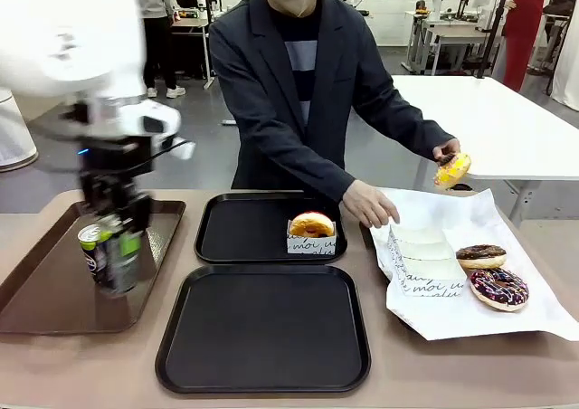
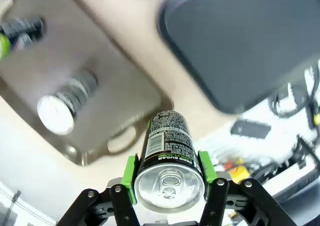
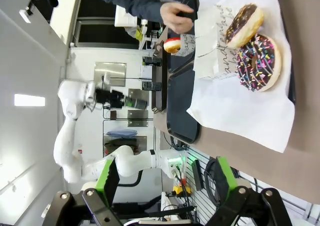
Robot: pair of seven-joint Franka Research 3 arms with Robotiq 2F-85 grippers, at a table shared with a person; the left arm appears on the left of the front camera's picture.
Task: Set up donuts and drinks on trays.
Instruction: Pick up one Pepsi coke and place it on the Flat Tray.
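Front view puts the left gripper [image 1: 113, 251] at the picture's left, blurred, closed around a black soda can [image 1: 93, 255] that it holds tilted over the brown handled tray [image 1: 36, 291]. Left wrist view confirms the grip: both green pads [image 2: 131, 173] press the can's sides just under its silver top. Two more cans [image 2: 62, 106] show on the brown tray beyond, too blurred to read.

Two black trays lie in the middle of the surface [image 1: 407, 377]. The near tray [image 1: 262, 332] sits just in front of the far tray [image 1: 244, 233], which carries one golden donut [image 1: 311, 223] in a white paper sleeve near its right rim.

On the white paper sheet [image 1: 470, 323] to the right sit a stack of sleeves [image 1: 425, 264], a chocolate donut [image 1: 480, 256] and a sprinkled chocolate donut [image 1: 498, 288]. One hand [image 1: 369, 205] of the person rests beside the sleeves, and the other hand [image 1: 445, 151] holds a yellow-glazed donut [image 1: 452, 169].

Right wrist view shows the right gripper [image 3: 165, 178] with its fingers spread wide apart.
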